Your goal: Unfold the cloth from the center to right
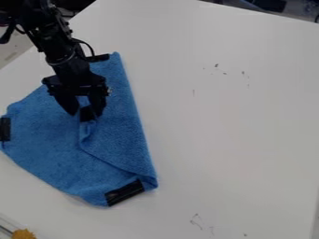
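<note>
- Cloth lies folded at the table's left in view; light, limp, we expect.
- Gripper jaws stand apart astride the black patch, hold unclear; we'd pinch there.

There was one white tabletop, one black robot arm with one gripper, one blue cloth — with four black patches — and one orange-yellow object of unclear kind.
</note>
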Controlling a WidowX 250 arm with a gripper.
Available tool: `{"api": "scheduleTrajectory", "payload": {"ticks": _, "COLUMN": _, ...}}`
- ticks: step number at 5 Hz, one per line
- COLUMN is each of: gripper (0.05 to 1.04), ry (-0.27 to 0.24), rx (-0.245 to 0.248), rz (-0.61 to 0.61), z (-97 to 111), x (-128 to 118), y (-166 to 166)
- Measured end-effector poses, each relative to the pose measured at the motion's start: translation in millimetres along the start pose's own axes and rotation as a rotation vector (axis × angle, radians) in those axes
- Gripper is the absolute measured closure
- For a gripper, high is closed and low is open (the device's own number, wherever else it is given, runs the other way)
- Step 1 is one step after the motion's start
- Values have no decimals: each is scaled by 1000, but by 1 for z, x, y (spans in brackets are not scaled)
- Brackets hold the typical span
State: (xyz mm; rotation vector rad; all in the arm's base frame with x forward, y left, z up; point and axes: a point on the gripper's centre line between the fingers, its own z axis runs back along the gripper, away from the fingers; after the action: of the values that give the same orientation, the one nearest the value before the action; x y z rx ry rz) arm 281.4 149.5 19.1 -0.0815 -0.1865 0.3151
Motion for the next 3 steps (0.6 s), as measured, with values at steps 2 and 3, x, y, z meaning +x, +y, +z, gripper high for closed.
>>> {"api": "scheduleTrajectory", "payload": {"ticks": 2, "gripper": 857, "ry": -8, "rx": -20, "rz": 4, "z": -3, "x": -3, "y": 1}}
{"api": "scheduleTrajectory", "payload": {"ticks": 3, "gripper": 1005, "ry": -2, "rx": -19, "rz": -1, "z": -5, "x": -5, "y": 3}}
